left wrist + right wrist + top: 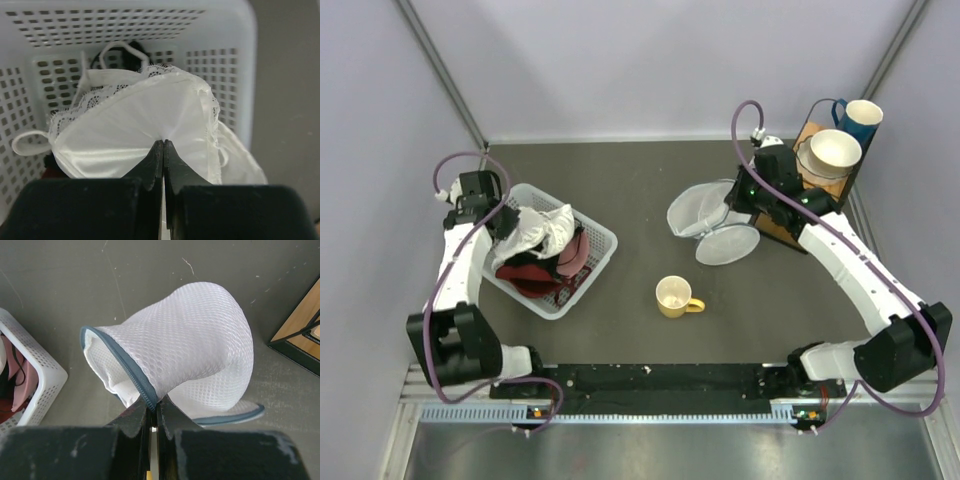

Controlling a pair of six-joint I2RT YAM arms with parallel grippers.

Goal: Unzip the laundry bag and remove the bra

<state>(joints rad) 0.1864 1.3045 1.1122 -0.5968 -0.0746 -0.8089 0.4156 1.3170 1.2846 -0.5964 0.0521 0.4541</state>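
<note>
Pinching a fold of the bra [135,125], the left tool [163,145] was fully closed on the satin cup, its tips meeting with only cloth between them. The bra hung over the basket [225,65] at the left of the worktop [630,190], with lace edge and straps trailing loose. I could not tell whether it rested on the dark garments below or hung clear of them.

The right tool [154,407] was likewise closed tight, gripping the bag [195,340] by its zip trim [120,365]. The bag lay at the right rear of the worktop, well apart from the basket, with the mug [675,297] between them and nearer the front. It gaped open, its two mesh halves splayed and its mouth showing nothing inside that I could make out.

Handling, as a judgement:
- The bra looked light, limp and slick. A pinch on the cup could slip, so the seam or a strap might hold better, and the straps could snag on the basket lattice.
- The bag looked light and springy, holding its dome. The stiffer trim seemed the soundest hold, since bare mesh would only crumple.

The task looked far from done.
</note>
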